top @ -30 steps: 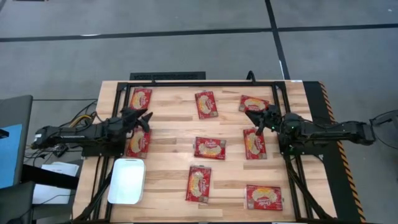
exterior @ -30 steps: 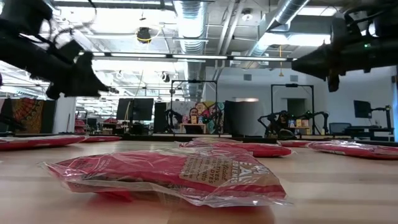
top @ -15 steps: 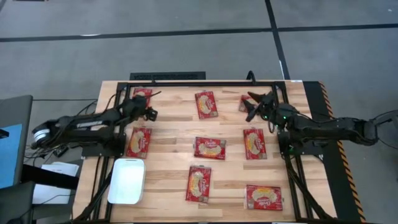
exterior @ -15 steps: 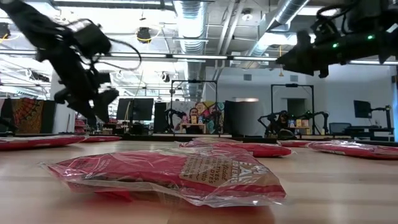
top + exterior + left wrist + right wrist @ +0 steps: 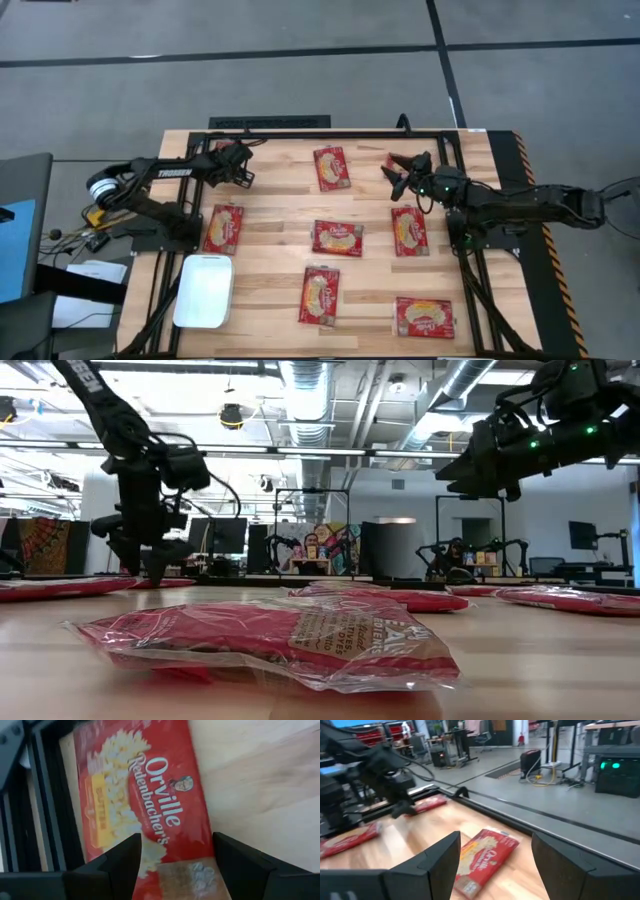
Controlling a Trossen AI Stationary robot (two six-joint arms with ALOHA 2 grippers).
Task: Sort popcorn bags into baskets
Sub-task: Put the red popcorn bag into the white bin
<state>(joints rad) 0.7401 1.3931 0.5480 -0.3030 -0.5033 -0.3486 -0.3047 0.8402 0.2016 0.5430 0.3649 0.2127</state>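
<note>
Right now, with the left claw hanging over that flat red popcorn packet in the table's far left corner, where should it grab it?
Probably straight down, the open left gripper pinching across the flat red popcorn packet at its narrow width: it lies flat between the fingers.

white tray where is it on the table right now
In the high view the white tray sits at the table's near-left corner, just below the left-column popcorn bag and left of the bottom-middle popcorn bag.

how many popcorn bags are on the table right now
8 popcorn bags: far left under the left gripper, far middle, far right under the right gripper, three mid-row, two near.
</note>
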